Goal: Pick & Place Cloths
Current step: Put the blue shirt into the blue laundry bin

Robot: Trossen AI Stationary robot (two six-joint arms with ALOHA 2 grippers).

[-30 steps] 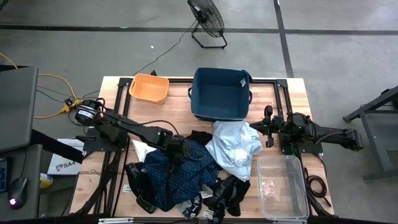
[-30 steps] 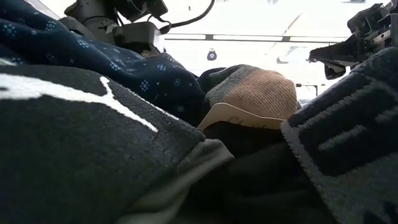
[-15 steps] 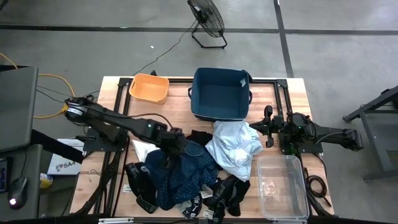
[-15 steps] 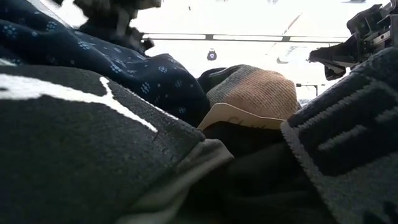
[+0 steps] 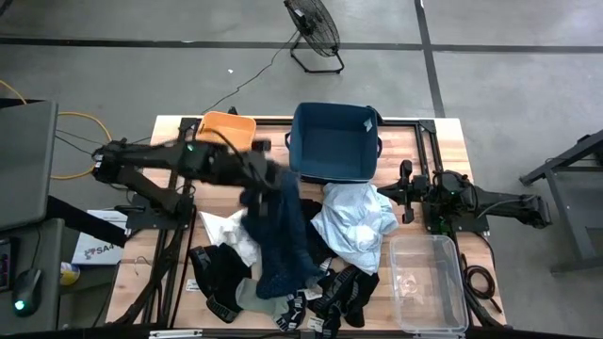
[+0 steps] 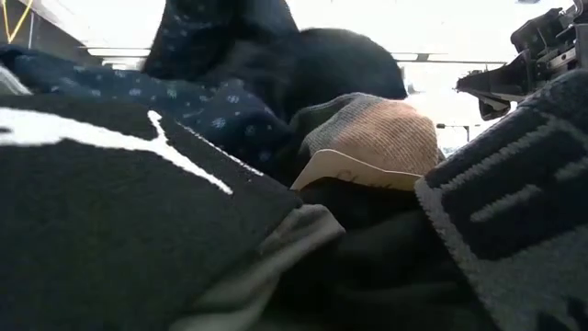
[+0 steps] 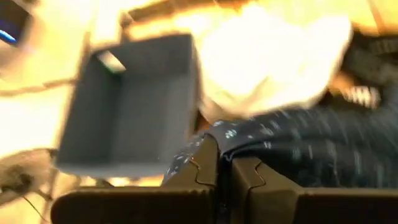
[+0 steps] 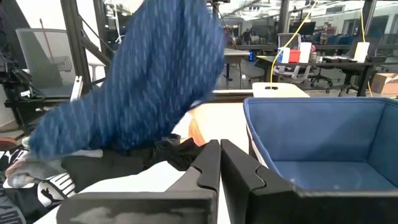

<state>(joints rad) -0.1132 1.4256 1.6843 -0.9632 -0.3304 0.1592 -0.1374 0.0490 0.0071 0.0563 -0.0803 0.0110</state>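
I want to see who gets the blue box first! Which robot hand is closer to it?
The left hand. It is shut on the dark-blue patterned shirt, lifted right beside the navy bin. The right hand waits shut, farther off past the bin's corner.

Navy bin (image 5: 332,141) empty; cloth pile (image 5: 311,259) crowds front.

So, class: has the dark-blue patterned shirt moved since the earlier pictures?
Yes. The left gripper, shut on the dark-blue patterned shirt, has lifted it off the pile and toward the navy square fabric bin.
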